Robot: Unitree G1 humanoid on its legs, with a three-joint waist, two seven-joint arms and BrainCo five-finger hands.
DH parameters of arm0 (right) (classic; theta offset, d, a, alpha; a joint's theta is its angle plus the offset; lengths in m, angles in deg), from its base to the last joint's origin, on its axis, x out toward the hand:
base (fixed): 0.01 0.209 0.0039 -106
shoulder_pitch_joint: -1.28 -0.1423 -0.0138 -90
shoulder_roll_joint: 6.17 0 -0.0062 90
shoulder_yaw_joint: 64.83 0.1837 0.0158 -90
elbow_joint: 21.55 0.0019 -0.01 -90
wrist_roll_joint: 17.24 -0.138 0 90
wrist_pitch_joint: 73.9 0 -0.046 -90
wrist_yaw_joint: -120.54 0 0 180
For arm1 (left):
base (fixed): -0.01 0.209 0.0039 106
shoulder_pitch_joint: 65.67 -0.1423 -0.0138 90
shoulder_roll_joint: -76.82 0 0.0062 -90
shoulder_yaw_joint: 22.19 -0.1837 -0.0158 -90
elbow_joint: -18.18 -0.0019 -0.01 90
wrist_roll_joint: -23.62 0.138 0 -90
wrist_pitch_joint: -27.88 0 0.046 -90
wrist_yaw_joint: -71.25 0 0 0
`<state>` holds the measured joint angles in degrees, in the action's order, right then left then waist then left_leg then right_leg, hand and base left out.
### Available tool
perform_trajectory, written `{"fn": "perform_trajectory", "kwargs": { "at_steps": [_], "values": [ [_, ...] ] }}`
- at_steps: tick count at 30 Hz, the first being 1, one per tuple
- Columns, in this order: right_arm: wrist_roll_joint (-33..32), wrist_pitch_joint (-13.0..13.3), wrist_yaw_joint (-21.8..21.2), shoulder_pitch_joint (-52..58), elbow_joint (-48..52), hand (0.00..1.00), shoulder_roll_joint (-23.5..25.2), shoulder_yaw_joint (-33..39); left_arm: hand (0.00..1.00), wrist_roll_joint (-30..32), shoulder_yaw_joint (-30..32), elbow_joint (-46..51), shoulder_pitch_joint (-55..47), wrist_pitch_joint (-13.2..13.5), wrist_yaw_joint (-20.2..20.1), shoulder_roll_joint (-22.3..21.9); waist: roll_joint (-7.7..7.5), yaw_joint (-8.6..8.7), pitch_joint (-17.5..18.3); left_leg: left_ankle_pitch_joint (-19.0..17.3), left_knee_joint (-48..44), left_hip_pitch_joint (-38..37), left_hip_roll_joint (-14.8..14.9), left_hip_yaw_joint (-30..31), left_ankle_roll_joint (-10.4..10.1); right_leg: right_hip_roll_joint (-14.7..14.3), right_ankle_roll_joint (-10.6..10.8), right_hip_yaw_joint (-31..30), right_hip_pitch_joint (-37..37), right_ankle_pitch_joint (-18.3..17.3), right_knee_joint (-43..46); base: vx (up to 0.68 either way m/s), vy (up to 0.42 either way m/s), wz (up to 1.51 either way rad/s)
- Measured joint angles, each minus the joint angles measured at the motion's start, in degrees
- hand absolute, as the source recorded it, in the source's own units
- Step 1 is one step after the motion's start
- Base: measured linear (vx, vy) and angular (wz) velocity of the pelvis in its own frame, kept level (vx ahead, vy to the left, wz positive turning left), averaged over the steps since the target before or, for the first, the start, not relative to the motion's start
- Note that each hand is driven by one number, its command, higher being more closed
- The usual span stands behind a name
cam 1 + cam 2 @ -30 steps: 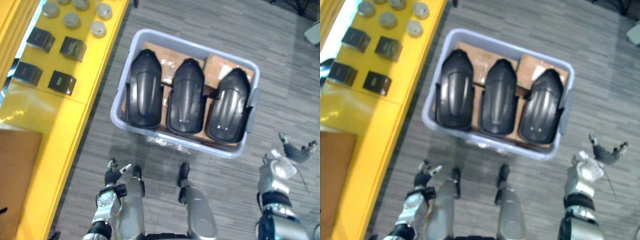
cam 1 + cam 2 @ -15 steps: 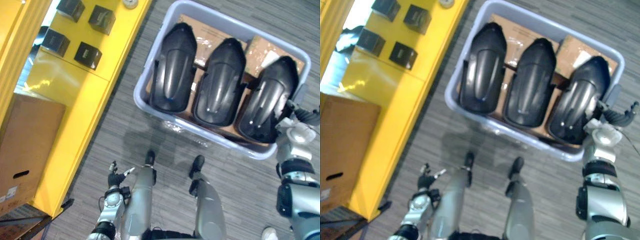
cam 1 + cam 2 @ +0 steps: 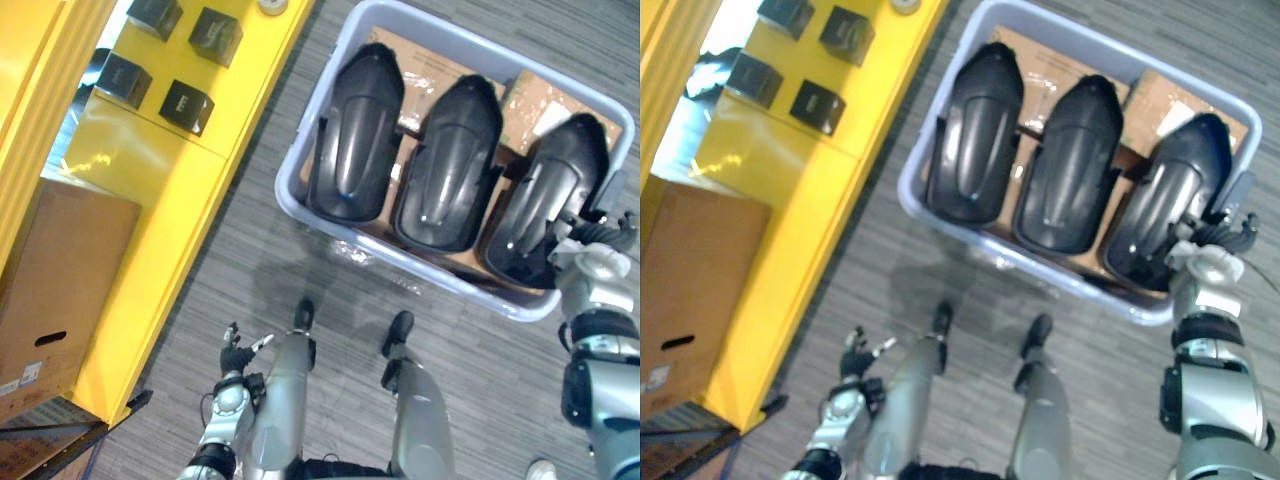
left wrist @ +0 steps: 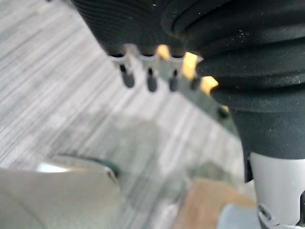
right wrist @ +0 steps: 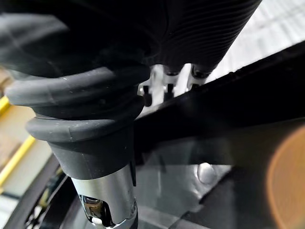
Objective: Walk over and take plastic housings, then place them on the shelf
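Three black plastic housings lie side by side in a pale grey bin on the floor: the left housing, the middle housing and the right housing. My right hand is at the bin's near right corner, at the near end of the right housing. Its fingers are relaxed beside that housing's black edge and not closed round it. My left hand hangs low by my side with straight fingers over the carpet, holding nothing.
A yellow shelf runs along the left and carries several small black boxes. A brown cardboard box sits on its nearer part. Cardboard boxes fill the bin under the housings. Grey carpet surrounds the bin.
The camera has shifted towards the bin. My right hand has come down from beside the bin to the right housing's near end. The left hand stays low.
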<state>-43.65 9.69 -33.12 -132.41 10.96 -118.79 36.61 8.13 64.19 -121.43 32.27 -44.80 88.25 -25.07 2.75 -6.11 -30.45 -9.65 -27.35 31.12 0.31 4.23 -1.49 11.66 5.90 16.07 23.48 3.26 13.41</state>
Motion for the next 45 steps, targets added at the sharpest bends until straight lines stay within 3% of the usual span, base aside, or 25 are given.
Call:
{"fn": "perform_trajectory", "kwargs": {
  "at_steps": [7,15,18,22,26,30,32,34,39,45],
  "values": [
    [0.5,-7.0,-3.0,-0.6,-5.3,1.0,-2.4,2.8,0.0,-0.5,-2.2,-0.6,0.1,-0.1,-1.0,-0.2,1.47,-0.2,0.9,1.6,2.0,-0.2,-0.2,0.1,-0.2,0.6,0.0,0.5,0.5,0.0,0.1,0.01,-0.002,0.05],
    [14.4,-11.0,-4.1,-0.3,-8.7,1.0,-3.6,3.2,0.0,-1.4,-3.8,-1.1,-0.1,-0.3,-2.2,-1.8,4.47,-1.09,2.8,4.7,7.1,-3.8,0.1,1.4,-1.4,0.5,-1.0,1.4,-1.0,-0.6,0.3,0.01,-0.039,0.06],
    [17.2,-11.4,-3.7,-0.3,-10.1,1.0,-2.8,3.2,0.0,-2.6,-3.9,-0.9,-0.6,-0.3,-2.3,-2.2,5.07,-1.07,3.2,5.4,9.3,-6.0,0.4,1.7,-1.8,0.4,-1.5,2.6,-2.7,-1.1,0.3,-0.02,-0.056,0.11],
    [20.7,-8.4,-1.0,0.2,-10.6,1.0,-0.9,3.0,0.0,-2.8,-3.6,-0.9,-2.4,-0.3,-2.4,-2.1,5.05,-1.02,3.2,6.3,11.3,-8.3,0.8,1.6,-2.1,0.1,-1.7,2.7,-4.2,-1.2,0.0,-0.01,-0.023,0.0],
    [22.9,-7.5,0.3,2.2,-9.6,1.0,0.9,1.8,0.0,-7.3,-0.9,-0.2,-4.0,-0.4,-2.6,-1.9,4.78,-0.79,3.1,6.3,11.7,-11.3,1.4,1.4,-2.1,-0.8,-1.5,2.8,-7.8,-0.9,-1.8,0.02,-0.011,-0.01],
    [25.8,-7.2,2.6,8.1,0.8,1.0,3.3,1.1,0.0,-13.5,4.6,3.9,-7.3,-1.3,-3.8,0.6,2.66,-0.37,3.0,6.3,14.5,-15.8,2.3,0.6,-2.2,-1.9,-1.1,2.9,-12.4,0.0,-5.6,0.06,-0.015,-0.1],
    [28.9,-4.8,4.9,10.9,9.0,1.0,3.4,0.8,0.0,-15.9,8.8,5.6,-10.0,-1.3,-4.2,2.5,0.32,0.6,3.1,6.5,16.3,-18.7,2.8,-0.2,-2.4,-2.6,-1.2,2.7,-15.3,0.7,-8.1,0.09,-0.015,-0.15],
    [31.8,-1.8,7.7,15.6,16.8,1.0,3.5,1.0,0.0,-18.0,12.2,6.2,-12.2,-1.2,-4.7,4.2,-3.35,0.81,4.9,6.7,18.0,-21.5,3.2,-0.6,-2.7,-2.9,-1.2,2.8,-18.2,0.9,-10.5,0.1,-0.001,-0.06],
    [34.4,0.0,10.3,21.2,25.5,1.0,7.0,3.9,0.0,-17.8,14.6,9.7,-15.0,-1.2,-4.8,4.2,-8.34,0.88,9.9,7.3,21.0,-25.1,3.1,-1.2,-3.3,-3.0,-0.8,3.4,-21.9,1.2,-13.6,0.1,-0.01,0.02],
    [36.3,-1.7,9.7,27.0,27.9,1.0,11.9,4.4,0.0,-17.5,16.6,15.2,-16.3,-1.4,-4.7,3.0,-8.54,0.91,13.8,7.5,23.0,-27.4,2.9,-1.7,-3.2,-2.7,-0.5,4.4,-24.3,1.3,-14.8,0.02,0.012,0.05]
  ]
}}
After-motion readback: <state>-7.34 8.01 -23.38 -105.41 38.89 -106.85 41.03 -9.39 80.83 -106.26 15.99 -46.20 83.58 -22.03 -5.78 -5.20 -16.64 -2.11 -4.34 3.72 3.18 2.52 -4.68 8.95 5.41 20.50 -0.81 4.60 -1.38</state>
